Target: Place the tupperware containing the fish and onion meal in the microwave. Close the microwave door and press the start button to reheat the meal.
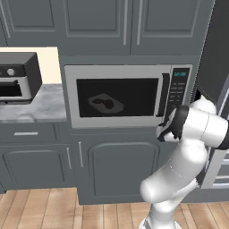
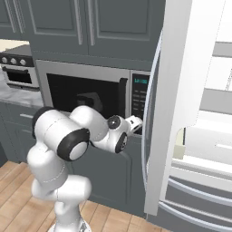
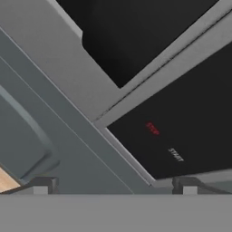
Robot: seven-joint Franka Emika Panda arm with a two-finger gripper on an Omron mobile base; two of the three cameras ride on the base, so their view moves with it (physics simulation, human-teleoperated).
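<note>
Silver-framed and shut, the microwave door sits flush in the microwave, and through its black glass the tupperware shows only as a pale, dim outline on the oven floor. Two darker blobs inside it are probably the fish and onion meal, but the tinted window makes them impossible to tell apart. From the right base view the arm's own white links cover the lower part of the window, and the tray shows there only as a dim shape above the arm.

The gripper is at the lower right corner of the microwave, close to the dark control strip; in the left base view the arm's wrist hides it. In the hand view its two finger tips stand wide apart with nothing between them, cut off by the bottom edge. Ahead of them lie small "STOP" and "START" labels, blurred. An open white fridge door blocks the right side of the right base view.
</note>
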